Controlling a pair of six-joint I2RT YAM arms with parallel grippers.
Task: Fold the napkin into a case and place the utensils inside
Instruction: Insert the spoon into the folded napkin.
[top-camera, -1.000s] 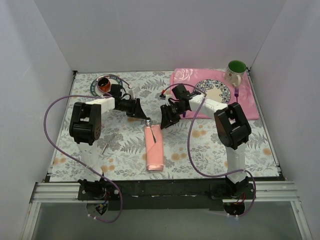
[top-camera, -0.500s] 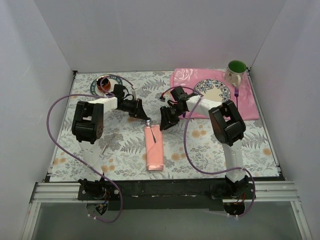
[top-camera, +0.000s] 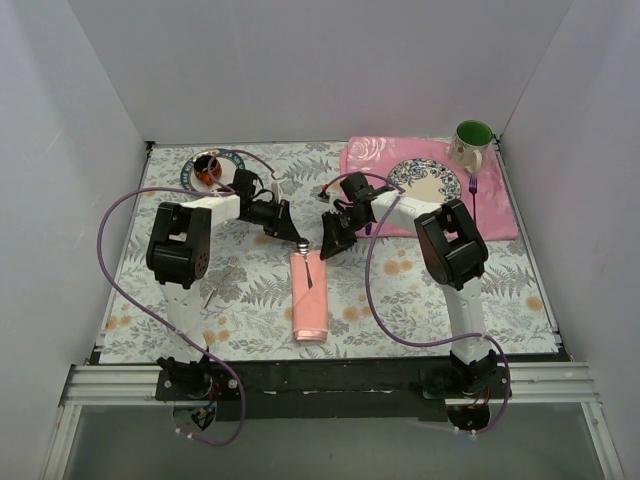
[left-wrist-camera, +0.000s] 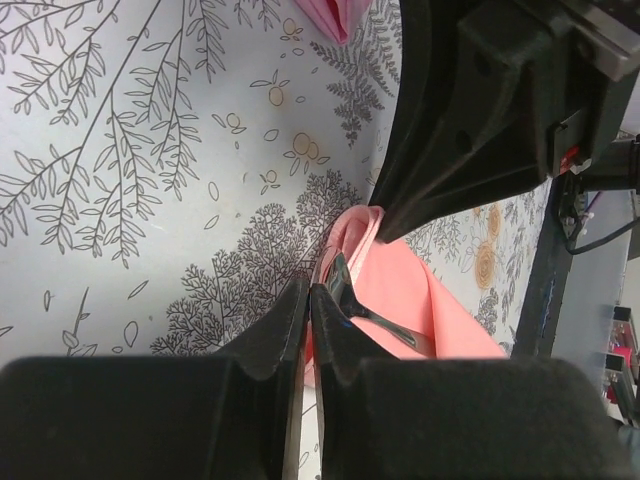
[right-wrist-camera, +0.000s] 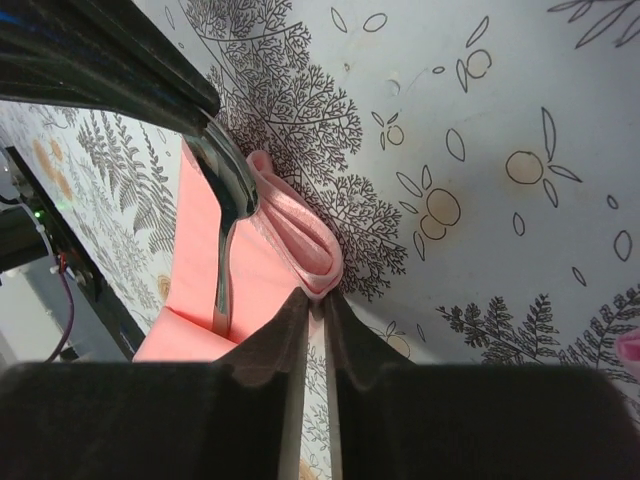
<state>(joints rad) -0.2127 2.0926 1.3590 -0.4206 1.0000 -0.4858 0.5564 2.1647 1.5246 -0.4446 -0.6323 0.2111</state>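
The salmon-pink case (top-camera: 309, 297) lies lengthwise in the middle of the table. My left gripper (top-camera: 298, 238) is at its far end, shut on the bowl of a silver spoon (top-camera: 304, 246). In the left wrist view the fingertips (left-wrist-camera: 308, 288) sit by the spoon (left-wrist-camera: 350, 295), whose handle runs down onto the pink cloth (left-wrist-camera: 420, 300). My right gripper (top-camera: 323, 247) is shut on the case's far right corner. The right wrist view shows the cloth layers (right-wrist-camera: 300, 235) pinched between its tips (right-wrist-camera: 320, 296), with the spoon (right-wrist-camera: 225, 190) beside them. Another thin silver utensil (top-camera: 212, 291) lies to the left.
A pink rose-patterned placemat (top-camera: 500, 205) at the back right carries a patterned plate (top-camera: 425, 182), a green mug (top-camera: 472, 140) and a purple fork (top-camera: 472, 190). A plate with a small cup (top-camera: 208, 168) stands at the back left. White walls close in three sides.
My left gripper has edged a little right toward the case's far end with the spoon. My right gripper has dropped slightly lower, still on the case's corner.
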